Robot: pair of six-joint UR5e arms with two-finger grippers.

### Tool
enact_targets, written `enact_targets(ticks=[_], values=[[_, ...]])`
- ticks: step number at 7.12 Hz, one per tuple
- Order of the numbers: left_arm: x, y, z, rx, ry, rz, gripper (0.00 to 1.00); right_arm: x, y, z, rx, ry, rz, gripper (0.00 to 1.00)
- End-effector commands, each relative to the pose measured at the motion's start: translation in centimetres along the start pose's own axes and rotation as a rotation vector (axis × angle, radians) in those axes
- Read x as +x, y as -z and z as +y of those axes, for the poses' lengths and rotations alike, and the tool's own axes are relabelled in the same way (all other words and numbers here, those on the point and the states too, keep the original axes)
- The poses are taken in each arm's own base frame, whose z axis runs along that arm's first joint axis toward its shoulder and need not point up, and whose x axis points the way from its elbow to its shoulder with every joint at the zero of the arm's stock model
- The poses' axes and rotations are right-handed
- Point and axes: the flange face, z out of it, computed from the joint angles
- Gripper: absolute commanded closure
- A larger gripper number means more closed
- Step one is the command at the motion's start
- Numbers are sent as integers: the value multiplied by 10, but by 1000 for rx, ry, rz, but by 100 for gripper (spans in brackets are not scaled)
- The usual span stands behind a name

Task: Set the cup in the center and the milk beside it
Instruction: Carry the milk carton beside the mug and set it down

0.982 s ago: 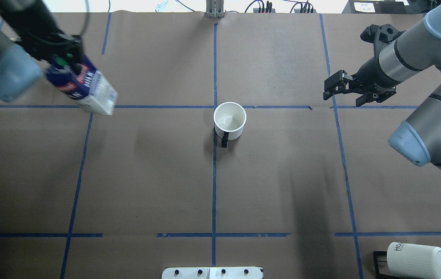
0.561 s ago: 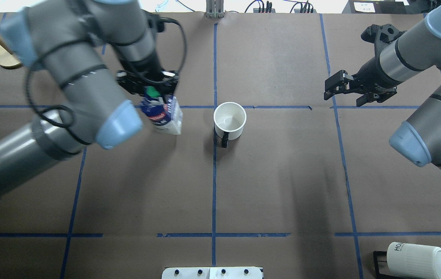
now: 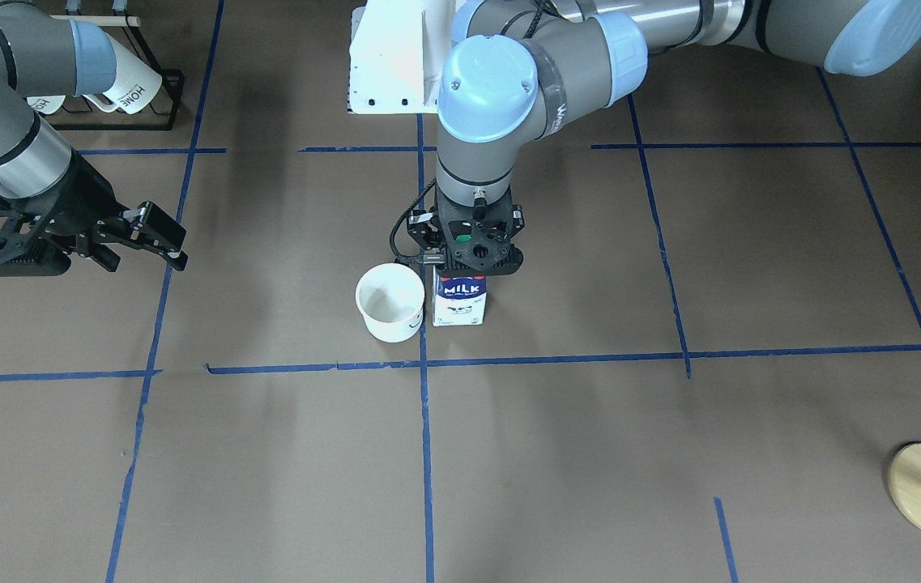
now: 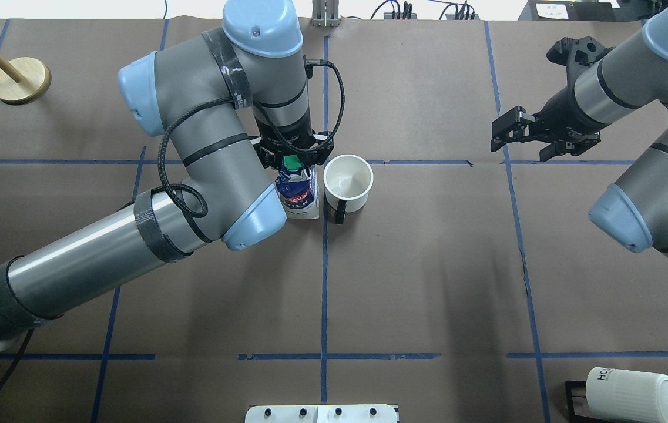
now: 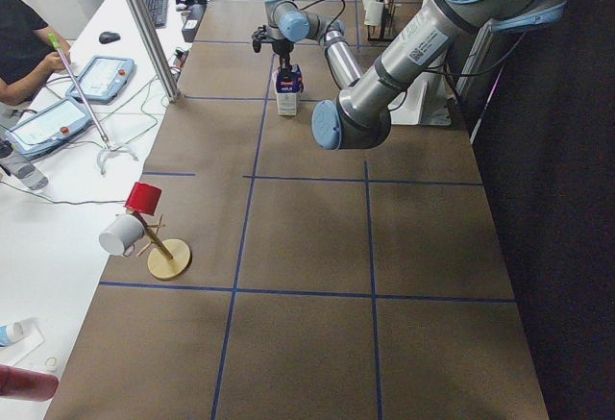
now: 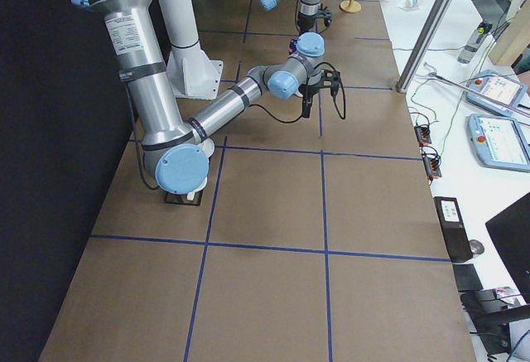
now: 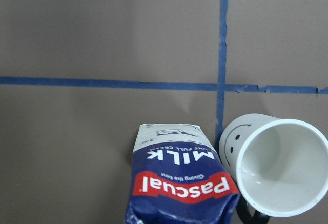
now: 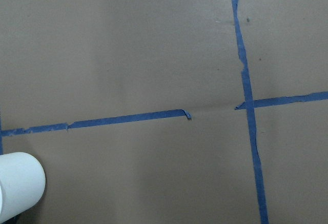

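Brown table: left tool clamped on upright milk, just beside cup at table middle; right tool spread, empty, well apart.

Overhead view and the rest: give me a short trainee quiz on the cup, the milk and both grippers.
1. True or false: the left gripper holds the milk by its top.
2. The cup is: A) tipped over; B) upright beside the tape crossing; C) stacked on the milk.
3. Fill in: the right gripper holds ____.
Key: 1 true; 2 B; 3 nothing.
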Motion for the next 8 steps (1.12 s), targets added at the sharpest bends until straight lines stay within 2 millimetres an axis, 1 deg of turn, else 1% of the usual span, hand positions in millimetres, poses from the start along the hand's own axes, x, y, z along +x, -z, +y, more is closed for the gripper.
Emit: enact_targets(ticks=[1,2,3,4,6,7,8], values=[[4,-2,3,-3,2,6,93,-1,0,0,2,2,1,0],[4,-1,2,2,-3,13,68,0,-1,0,0,1,2,0],[4,-1,1,11,-13,30,17,-1,-2,0,1,1,2,0],[2,-3,1,11,-11,29,0,-2,-2,1,-1,2,2,0],[3,-2,0,14,-11,29,0,-2,-4,1,-4,1,3,0],[2,6,0,22,-9,38,0,-1,-4,1,2,2,8,0],[-3,58,1,93,-25,102,0,0,-5,1,2,2,9,0]])
